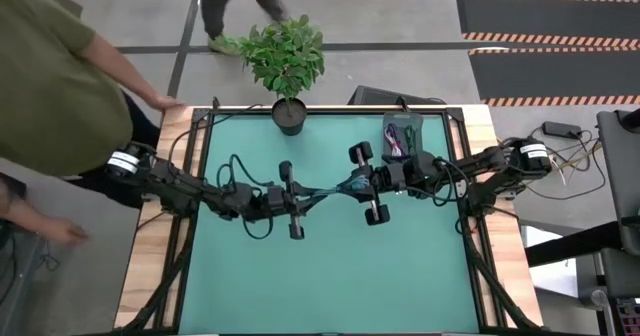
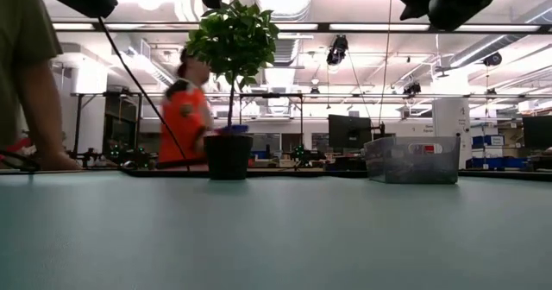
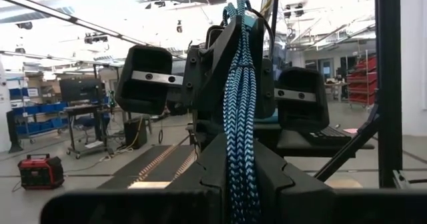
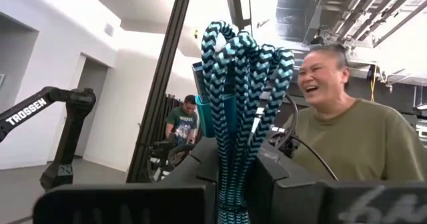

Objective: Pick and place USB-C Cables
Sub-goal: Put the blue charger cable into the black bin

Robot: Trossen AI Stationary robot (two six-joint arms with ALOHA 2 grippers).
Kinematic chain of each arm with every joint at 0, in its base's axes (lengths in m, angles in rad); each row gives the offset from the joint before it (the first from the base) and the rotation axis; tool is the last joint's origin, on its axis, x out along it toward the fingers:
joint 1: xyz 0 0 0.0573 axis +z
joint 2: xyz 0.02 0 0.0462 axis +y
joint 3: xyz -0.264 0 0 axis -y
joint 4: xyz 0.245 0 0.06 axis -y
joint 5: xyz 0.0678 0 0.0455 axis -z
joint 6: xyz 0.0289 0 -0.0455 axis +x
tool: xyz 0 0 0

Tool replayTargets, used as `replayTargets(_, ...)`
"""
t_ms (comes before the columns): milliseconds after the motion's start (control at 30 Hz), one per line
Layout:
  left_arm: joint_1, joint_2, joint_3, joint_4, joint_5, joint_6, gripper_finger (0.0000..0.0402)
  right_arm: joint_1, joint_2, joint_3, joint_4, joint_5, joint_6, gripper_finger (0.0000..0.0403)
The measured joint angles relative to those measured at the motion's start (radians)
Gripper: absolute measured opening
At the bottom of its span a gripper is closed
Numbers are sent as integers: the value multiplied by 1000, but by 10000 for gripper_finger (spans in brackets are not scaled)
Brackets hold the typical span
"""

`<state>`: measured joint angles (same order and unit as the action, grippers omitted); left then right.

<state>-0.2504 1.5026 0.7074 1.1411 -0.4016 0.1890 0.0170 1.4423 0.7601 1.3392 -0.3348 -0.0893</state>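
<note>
A teal braided USB-C cable bundle (image 1: 331,189) hangs in the air above the middle of the green table mat, stretched between my two grippers. My left gripper (image 1: 316,194) comes from the table's left and is shut on one end of it (image 3: 240,164). From the table's right, my right gripper (image 1: 346,186) is shut on the other end (image 4: 233,167). The looped end and a teal plug (image 4: 205,114) lie back over its fingers. More cables, purple and green, lie in the clear bin (image 1: 403,136). My left gripper pinches the bundle's strands (image 3: 241,174) between its two fingers, coming roughly level from the table's left. The fingers lie along the cable. The strands run straight on from the fingers to the other gripper, clear of the table. My right gripper pinches the bundle just behind its looped end (image 4: 230,144) between its two fingers, coming from the table's right and slanting slightly upward. Several strands lie together in the hold. The loops (image 4: 243,64) lie back over the fingers, clear of the table.
A potted plant (image 1: 288,66) stands at the far edge, with the clear bin at the far right (image 2: 412,159). A person in an olive shirt stands at the far left corner, a hand (image 1: 165,103) on the table's edge. The near half of the mat (image 1: 330,276) holds nothing.
</note>
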Motion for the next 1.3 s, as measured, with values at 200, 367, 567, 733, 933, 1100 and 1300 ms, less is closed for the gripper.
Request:
replayTargets(200,-2,0,0,-24,-3,-4,32,0,-9,0,-30,22,38,24)
replayTargets(367,-4,0,0,-85,-4,-44,99,1,-31,5,-133,54,40,24)
replayTargets(567,-3,0,-1,-139,-18,-74,182,-1,-87,63,-419,185,30,24)
replayTargets(733,-3,-1,-1,-213,-88,-78,216,0,-144,200,-852,301,0,23)
replayTargets(933,-5,-1,-3,-318,-177,-94,222,-2,-133,457,-1378,377,66,23)
replayTargets(1100,-5,0,-5,-369,-181,-131,222,-10,-71,716,-1868,499,235,23)
replayTargets(1300,-6,0,-7,-373,-182,-157,222,-76,41,977,-2425,546,415,23)
